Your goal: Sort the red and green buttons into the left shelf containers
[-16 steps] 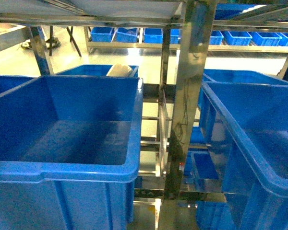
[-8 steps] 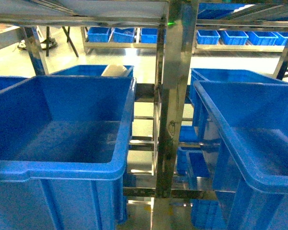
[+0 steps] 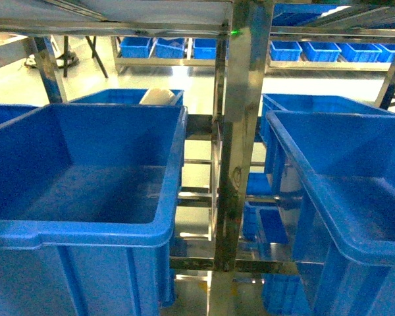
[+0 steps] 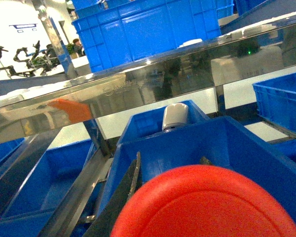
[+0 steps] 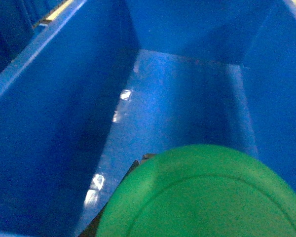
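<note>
A red button (image 4: 212, 207) fills the lower part of the left wrist view. My left gripper (image 4: 171, 167) is shut on it, and one dark finger (image 4: 130, 182) shows at its left edge. It hangs over a blue container (image 4: 246, 148) on the shelf. In the right wrist view my right gripper (image 5: 200, 165) is shut on a green button (image 5: 202, 197), held above the bare floor of a deep blue container (image 5: 177, 94). Neither gripper shows in the head view, where a large blue container (image 3: 85, 171) stands left of the steel post and another (image 3: 342, 178) stands right of it.
A steel shelf post (image 3: 240, 131) stands between the two front bins, with a steel shelf beam (image 4: 153, 86) overhead. A white cylinder (image 3: 159, 96) lies in a bin behind the left one. More blue bins (image 3: 316, 51) line a far rack.
In the head view the post and bins slid a little to the left a second ago. They have held still over the last half second.
</note>
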Tool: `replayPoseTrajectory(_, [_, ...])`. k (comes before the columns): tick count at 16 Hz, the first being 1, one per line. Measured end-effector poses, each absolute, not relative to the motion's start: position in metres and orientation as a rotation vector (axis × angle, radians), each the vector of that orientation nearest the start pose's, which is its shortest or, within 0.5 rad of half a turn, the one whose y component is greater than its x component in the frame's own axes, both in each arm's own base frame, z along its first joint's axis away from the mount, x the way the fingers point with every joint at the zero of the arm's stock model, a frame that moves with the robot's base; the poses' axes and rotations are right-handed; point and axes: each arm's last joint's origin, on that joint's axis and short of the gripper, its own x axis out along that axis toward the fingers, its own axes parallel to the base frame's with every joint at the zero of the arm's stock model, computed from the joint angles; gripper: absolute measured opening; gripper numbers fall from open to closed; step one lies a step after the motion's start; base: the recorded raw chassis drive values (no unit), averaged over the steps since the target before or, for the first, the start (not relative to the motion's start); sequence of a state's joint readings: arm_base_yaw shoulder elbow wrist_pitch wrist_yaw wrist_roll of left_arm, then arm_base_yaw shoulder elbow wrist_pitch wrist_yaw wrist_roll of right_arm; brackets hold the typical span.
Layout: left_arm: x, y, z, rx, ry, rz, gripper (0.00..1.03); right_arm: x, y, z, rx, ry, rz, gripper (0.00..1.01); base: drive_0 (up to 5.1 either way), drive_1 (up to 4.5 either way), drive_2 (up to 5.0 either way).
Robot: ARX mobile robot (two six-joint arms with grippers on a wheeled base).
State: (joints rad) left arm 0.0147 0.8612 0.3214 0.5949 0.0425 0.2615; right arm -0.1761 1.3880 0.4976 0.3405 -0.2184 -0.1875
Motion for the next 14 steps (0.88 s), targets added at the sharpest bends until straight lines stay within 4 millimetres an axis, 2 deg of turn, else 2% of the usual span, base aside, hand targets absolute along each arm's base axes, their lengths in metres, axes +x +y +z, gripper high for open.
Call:
replayPoseTrajectory(8, [0.186, 0.001, 0.235, 0.263, -0.058, -0.021, 0.26, 0.288, -0.059, 0.148, -0.084, 0.598, 0.067, 0.27, 0.0, 0.00, 0.0])
replayPoseTrajectory(10, [0.186, 0.001, 0.235, 0.263, -0.058, -0.021, 0.26, 0.304, -0.067, 0.141, -0.076, 0.660, 0.068, 0.27, 0.0, 0.00, 0.0])
replayPoseTrajectory(14, [0.186, 0.001, 0.235, 0.263, -0.058, -0.021, 0.26, 0.355, -0.076, 0.130, -0.064, 0.817, 0.103, 0.27, 0.0, 0.00, 0.0])
